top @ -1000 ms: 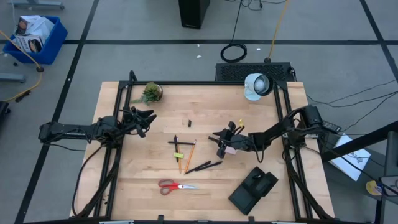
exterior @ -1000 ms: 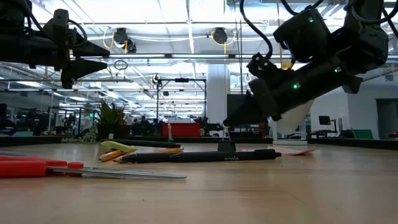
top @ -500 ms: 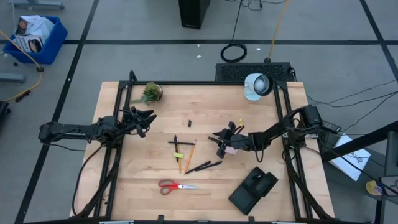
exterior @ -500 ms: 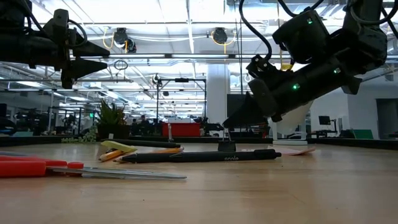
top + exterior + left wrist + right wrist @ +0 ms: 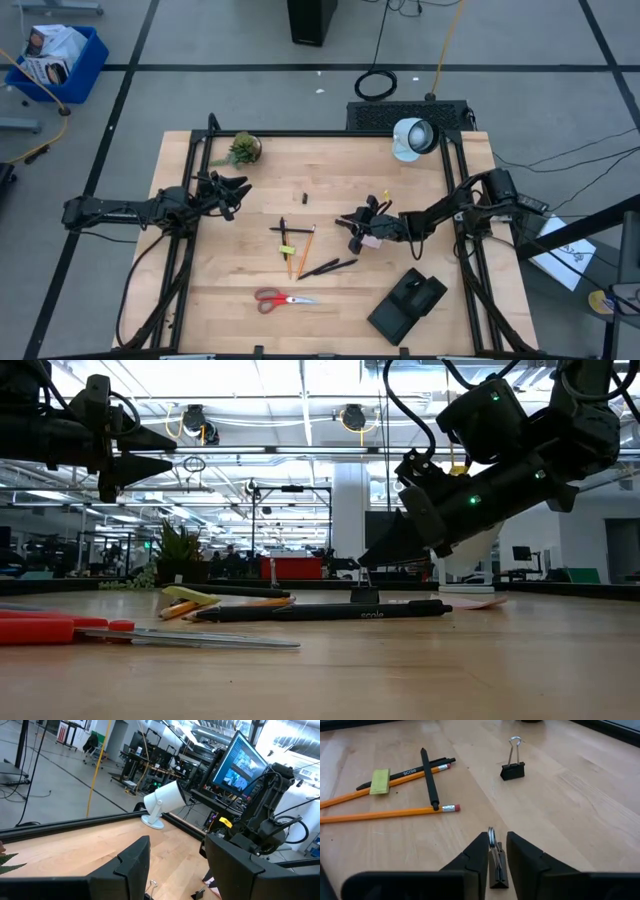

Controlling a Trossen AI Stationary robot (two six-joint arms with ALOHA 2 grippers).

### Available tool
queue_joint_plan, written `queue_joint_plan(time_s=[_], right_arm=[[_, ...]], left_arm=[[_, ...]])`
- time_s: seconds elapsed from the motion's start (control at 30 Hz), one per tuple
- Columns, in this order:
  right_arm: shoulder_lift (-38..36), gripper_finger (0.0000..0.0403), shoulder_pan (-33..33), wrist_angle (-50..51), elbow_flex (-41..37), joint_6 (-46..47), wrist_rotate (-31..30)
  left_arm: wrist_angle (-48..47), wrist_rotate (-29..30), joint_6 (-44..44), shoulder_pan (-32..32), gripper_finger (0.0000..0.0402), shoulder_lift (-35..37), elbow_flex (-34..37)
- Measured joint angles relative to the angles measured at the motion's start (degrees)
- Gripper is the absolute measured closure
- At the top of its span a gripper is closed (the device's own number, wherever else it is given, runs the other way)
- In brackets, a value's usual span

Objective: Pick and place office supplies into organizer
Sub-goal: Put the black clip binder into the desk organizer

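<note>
My right gripper (image 5: pixel 353 222) slants down over the table's middle right, narrowly open. A small black binder clip (image 5: pixel 496 872) stands on the wood (image 5: pixel 365 597) just under its tips (image 5: pixel 365 558), with the fingers on either side of it. A second clip (image 5: pixel 512 768) stands farther off. Two orange pencils (image 5: pixel 297 250), black pens (image 5: pixel 330 267) and a small yellow block (image 5: pixel 381 781) lie in a loose heap. The pink sticky-note pad (image 5: pixel 373 240) lies under the right arm. Red-handled scissors (image 5: pixel 283 298) lie near the front edge, the black organizer (image 5: pixel 407 305) at front right. My left gripper (image 5: pixel 238 190) hovers open at the left. My right gripper has the clip's upright wire handle (image 5: pixel 491 836) close beside one finger (image 5: pixel 481 851), coming at it slanting from above and from the table's right. I cannot tell whether the finger touches it. The clip's black body rests on the table.
A small green potted plant (image 5: pixel 243 149) stands at the far left corner and a round white lamp (image 5: pixel 411 137) at the far right. Bare wood lies between the pens and the organizer.
</note>
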State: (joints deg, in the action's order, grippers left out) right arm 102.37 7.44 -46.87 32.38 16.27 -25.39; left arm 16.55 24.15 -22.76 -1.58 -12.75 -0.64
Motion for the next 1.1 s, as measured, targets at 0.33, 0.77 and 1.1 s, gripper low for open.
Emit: queue_joint_plan(time_s=[0.33, 0.77, 1.1], right_arm=[[0.00, 0.0397, 0.00, -0.09, 0.00, 0.00, 0.17], [-0.86, 0.0400, 0.00, 0.00, -0.03, 0.02, 1.84], [-12.00, 0.0397, 0.46, 10.25, 0.00, 2.02, 17.65]], left_arm=[[-0.01, 0.01, 0.02, 0.00, 0.0206, 0.00, 0.00], [0.00, 0.01, 0.02, 0.00, 0.0206, -0.01, 0.00], [-0.01, 0.01, 0.02, 0.00, 0.0206, 0.00, 0.00]])
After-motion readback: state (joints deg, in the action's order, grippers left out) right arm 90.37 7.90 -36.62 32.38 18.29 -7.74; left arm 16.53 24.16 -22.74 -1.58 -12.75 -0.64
